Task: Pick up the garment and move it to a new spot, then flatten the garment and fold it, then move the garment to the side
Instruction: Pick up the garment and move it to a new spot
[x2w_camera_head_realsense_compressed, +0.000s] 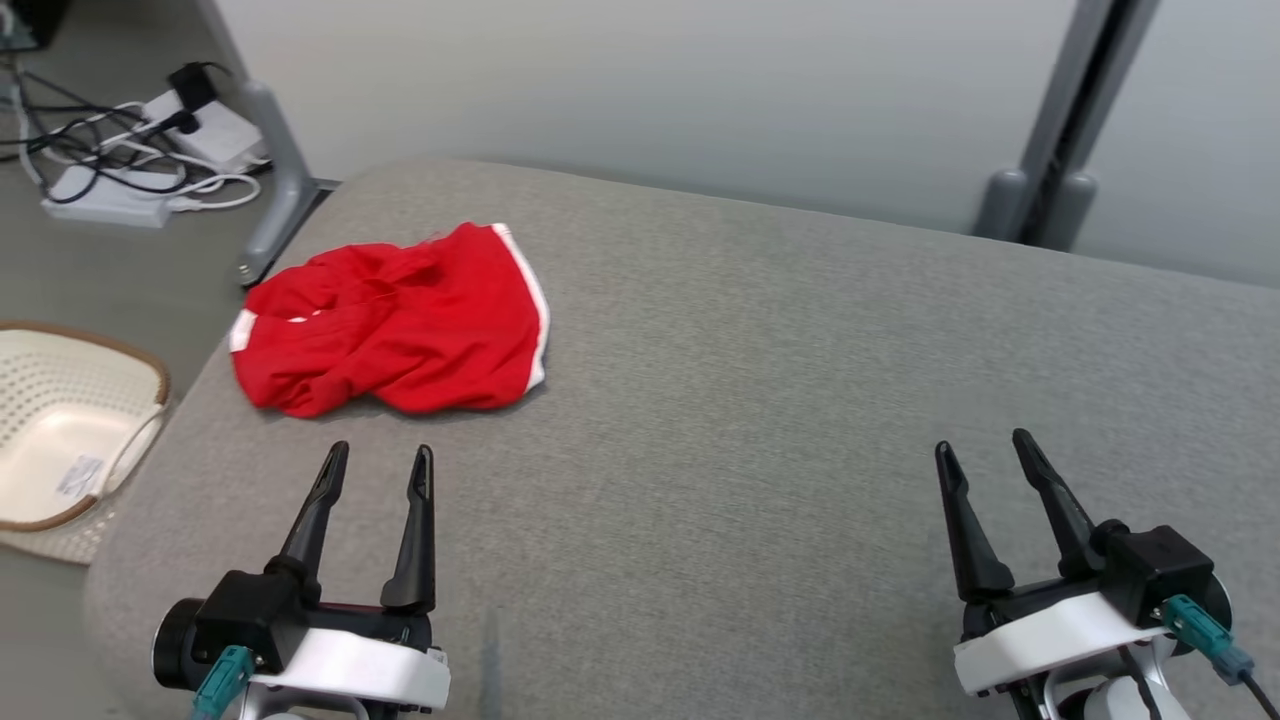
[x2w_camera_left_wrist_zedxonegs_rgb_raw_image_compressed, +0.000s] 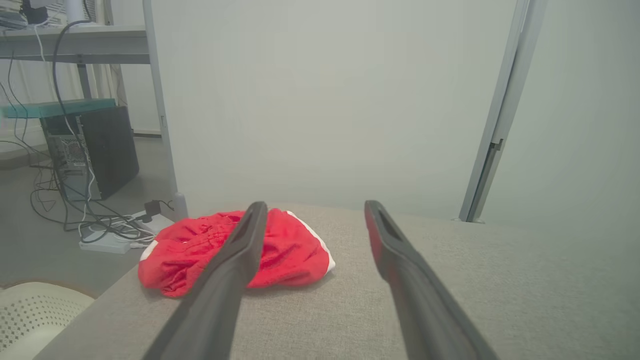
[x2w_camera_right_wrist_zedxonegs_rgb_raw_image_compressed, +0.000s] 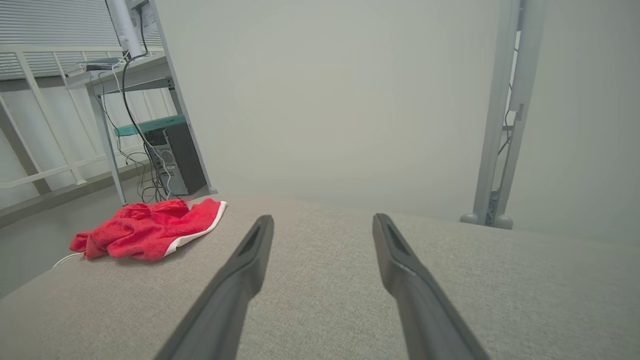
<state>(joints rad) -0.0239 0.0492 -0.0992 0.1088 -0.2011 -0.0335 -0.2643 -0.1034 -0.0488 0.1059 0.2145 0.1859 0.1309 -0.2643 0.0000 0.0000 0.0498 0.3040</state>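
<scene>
Evidently poised for a first reach, the left tool (x2w_camera_head_realsense_compressed: 382, 450) and right tool (x2w_camera_head_realsense_compressed: 981, 442) hover low over the grey bench (x2w_camera_head_realsense_compressed: 750, 400), fingers spread and empty. Just ahead of the left one, the red garment (x2w_camera_head_realsense_compressed: 400, 320) lies crumpled near the far-left corner. Its bunched folds hide its shape, and a basket (x2w_camera_head_realsense_compressed: 60, 440) beside the bench is cut off.

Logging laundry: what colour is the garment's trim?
White trim on the red garment, clearest in the head view.

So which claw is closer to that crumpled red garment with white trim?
Left. The left gripper sits just short of the red garment; the right gripper, far to its right.
</scene>
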